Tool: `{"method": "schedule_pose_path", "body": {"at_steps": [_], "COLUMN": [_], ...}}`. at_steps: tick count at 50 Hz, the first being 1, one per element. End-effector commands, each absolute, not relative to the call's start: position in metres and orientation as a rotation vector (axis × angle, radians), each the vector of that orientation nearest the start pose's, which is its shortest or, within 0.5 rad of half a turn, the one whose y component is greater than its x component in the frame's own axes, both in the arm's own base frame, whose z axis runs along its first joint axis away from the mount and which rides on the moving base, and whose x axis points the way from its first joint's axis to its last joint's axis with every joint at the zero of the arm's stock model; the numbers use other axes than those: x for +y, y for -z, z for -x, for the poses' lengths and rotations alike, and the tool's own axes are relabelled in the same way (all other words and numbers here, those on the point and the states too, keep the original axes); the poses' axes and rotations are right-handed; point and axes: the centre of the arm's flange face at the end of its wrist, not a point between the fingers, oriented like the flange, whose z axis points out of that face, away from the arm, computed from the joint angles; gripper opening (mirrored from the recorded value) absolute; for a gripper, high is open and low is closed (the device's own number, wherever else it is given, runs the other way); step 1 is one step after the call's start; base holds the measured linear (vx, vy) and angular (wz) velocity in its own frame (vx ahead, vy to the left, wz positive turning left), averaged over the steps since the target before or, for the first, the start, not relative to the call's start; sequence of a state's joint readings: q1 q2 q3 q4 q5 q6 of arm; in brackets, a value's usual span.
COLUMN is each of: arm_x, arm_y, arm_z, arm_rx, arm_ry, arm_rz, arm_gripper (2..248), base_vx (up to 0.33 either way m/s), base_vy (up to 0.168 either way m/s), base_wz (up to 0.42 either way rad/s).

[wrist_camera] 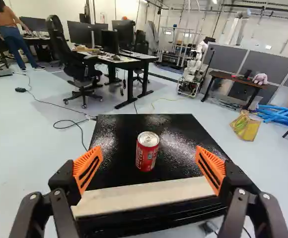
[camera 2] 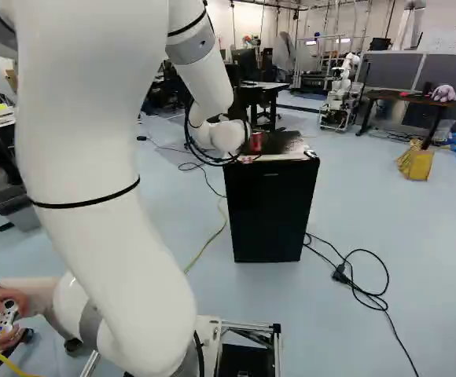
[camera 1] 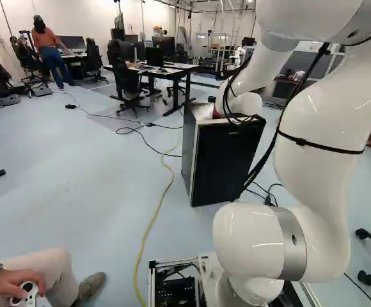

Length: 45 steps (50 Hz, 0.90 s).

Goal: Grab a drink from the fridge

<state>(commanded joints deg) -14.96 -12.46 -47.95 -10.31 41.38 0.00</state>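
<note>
Two-fingered and spread wide around no grip, with the black gripper (wrist_camera: 148,148) facing an upright red drink can (wrist_camera: 146,157) atop the fridge (camera 2: 269,212), upper middle of the right base view, probably light, smooth and thin-walled, best pinched gently across mid-body to avoid dents or slipping.

And it's pale blue floor (wrist_camera: 30,168) spreading back to white walls (wrist_camera: 278,35), a black office chair (wrist_camera: 59,42) beside a white-topped table (wrist_camera: 134,58) bearing monitors (wrist_camera: 110,41), grey partitions (wrist_camera: 266,67) behind a brown table (wrist_camera: 233,78)!
</note>
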Motion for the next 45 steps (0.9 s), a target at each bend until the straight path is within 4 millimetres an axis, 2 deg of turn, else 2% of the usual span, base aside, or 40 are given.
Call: {"method": "schedule_pose_path", "body": {"at_steps": [30,45], "arm_x": [-0.131,-0.136], "arm_y": [-0.455,-0.444], "arm_z": [-0.569,-0.584], "arm_rx": [0.221,0.323], "arm_ry": [1.953,1.891], "arm_rz": [2.625,2.652], "arm_gripper": [247,247], "base_vx": [0.000,0.000], "base_vy": [0.000,0.000], "base_wz": [0.000,0.000]}}
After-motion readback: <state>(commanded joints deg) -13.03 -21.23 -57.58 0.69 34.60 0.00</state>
